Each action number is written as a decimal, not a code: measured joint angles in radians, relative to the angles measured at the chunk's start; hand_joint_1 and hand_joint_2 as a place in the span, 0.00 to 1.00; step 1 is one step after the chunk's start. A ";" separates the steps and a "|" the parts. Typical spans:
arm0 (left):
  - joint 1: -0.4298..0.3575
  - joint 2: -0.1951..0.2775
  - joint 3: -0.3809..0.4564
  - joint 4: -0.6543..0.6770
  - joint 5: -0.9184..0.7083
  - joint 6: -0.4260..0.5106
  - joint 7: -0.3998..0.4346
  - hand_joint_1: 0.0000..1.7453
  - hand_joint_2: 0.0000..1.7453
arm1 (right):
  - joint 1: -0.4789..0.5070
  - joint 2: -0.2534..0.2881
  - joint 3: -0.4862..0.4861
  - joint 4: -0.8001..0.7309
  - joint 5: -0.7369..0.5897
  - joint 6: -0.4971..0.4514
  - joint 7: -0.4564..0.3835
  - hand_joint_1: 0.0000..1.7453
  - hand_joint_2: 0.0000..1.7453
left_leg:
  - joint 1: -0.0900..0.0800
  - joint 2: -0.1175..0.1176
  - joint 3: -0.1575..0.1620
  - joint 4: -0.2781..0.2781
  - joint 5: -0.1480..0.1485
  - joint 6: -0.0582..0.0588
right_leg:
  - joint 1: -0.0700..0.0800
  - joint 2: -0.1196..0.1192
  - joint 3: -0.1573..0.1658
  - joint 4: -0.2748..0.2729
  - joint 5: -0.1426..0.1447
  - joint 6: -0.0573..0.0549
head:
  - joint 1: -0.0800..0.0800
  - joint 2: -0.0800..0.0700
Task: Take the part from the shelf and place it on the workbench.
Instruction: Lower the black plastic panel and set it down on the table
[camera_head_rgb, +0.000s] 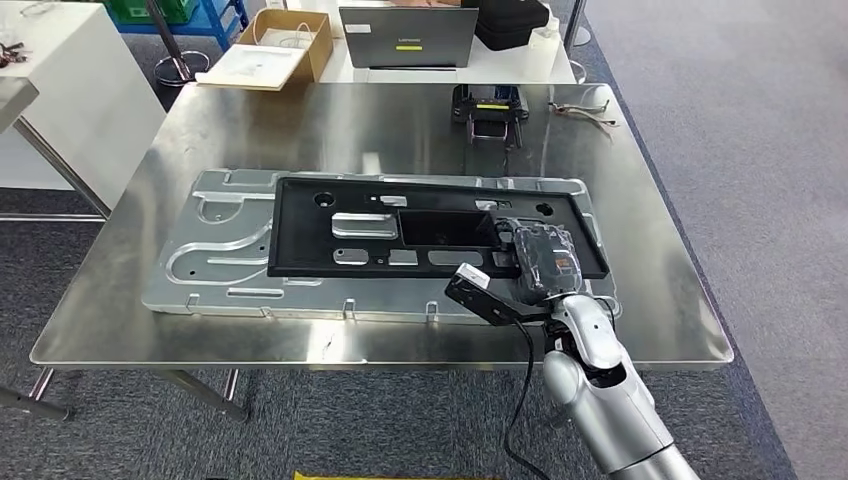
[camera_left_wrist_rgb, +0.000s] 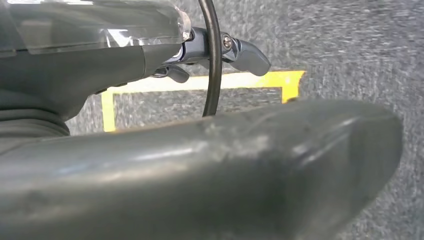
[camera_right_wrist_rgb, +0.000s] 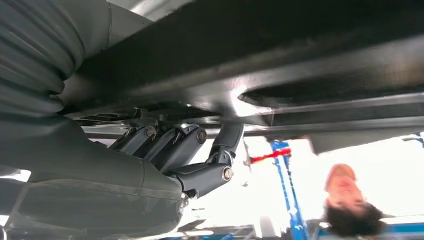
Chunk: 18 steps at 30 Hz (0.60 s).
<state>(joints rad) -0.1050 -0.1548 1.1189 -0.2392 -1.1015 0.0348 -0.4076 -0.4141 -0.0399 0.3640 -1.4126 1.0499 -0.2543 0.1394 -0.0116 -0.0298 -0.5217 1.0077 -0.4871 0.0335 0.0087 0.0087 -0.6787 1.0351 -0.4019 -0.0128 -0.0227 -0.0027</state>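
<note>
Laptop (camera_head_rgb: 407, 35); cardboard box (camera_head_rgb: 272, 50); black bag (camera_head_rgb: 510, 22)

The right arm (camera_head_rgb: 610, 400) was silver, built of rounded, glossy segments, with a black cable (camera_head_rgb: 522, 400) looping beside it. A black camera block with a white end (camera_head_rgb: 480, 290) sat at the wrist. The right hand (camera_head_rgb: 545, 258) was dark grey under a clear cover, marked with a small orange spot. Close up, its fingers (camera_right_wrist_rgb: 200, 165) were dark metal links pinned with silver screws, behind a grey ribbed cover (camera_right_wrist_rgb: 35, 60). The left hand (camera_left_wrist_rgb: 200, 165) showed a thick, scuffed grey thumb.

The right hand (camera_head_rgb: 542, 258) rests on the black part (camera_head_rgb: 430, 228) on the workbench (camera_head_rgb: 120, 270).
</note>
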 joint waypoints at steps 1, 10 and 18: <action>-0.002 -0.001 0.000 0.001 0.000 0.000 0.000 0.00 0.00 | -0.002 -0.004 -0.009 0.010 0.008 -0.003 0.006 1.00 1.00 | -0.002 -0.002 0.004 0.006 -0.006 -0.004 | 0.003 0.003 0.001 -0.014 0.017 -0.006 | 0.000 0.000; -0.009 0.005 0.000 0.001 -0.002 0.002 0.008 0.00 0.00 | -0.022 -0.040 -0.117 0.154 0.061 -0.025 0.007 0.25 1.00 | 0.021 0.020 -0.138 0.274 -0.122 -0.052 | -0.013 -0.001 0.043 -0.029 -0.002 -0.023 | -0.001 0.000; -0.008 0.021 0.001 0.002 0.011 -0.007 0.030 0.00 0.00 | -0.027 -0.044 -0.177 0.270 0.063 -0.046 -0.025 0.00 1.00 | 0.024 0.023 -0.071 0.017 0.036 -0.029 | -0.019 0.002 0.049 -0.014 -0.024 0.021 | 0.000 0.000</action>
<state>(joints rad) -0.1132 -0.1340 1.1200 -0.2377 -1.0901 0.0282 -0.3775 -0.4407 -0.0841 0.1868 -1.1424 1.1132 -0.3004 0.1143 0.0121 -0.0065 -0.5930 1.0249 -0.4509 0.0042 -0.0101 0.0104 -0.6293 1.0208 -0.4254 0.0078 -0.0232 -0.0027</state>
